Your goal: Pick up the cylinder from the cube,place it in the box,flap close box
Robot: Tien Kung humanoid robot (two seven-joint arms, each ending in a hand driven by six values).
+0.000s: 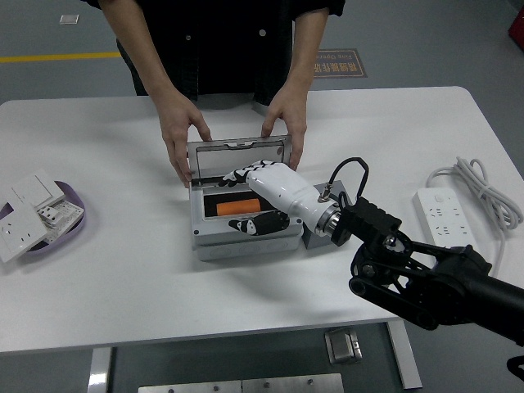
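An orange cylinder [237, 208] lies on its side inside the grey box [242, 241] at mid-table. The box's clear lid [237, 159] stands upright at the back, held by a person's two hands [182, 141] at its left and right corners. My right hand [250, 198], white with black fingers, hovers over the box's right half, its fingers spread and holding nothing; the thumb rests near the box's front rim. A small grey cube [314, 236] stands against the box's right side, mostly hidden behind my wrist. My left hand is out of view.
A purple dish [72, 233] with white wall switches [24, 214] sits at the left edge. A white power strip [442, 216] with a coiled cable [483, 187] lies at the right. A person stands at the far side.
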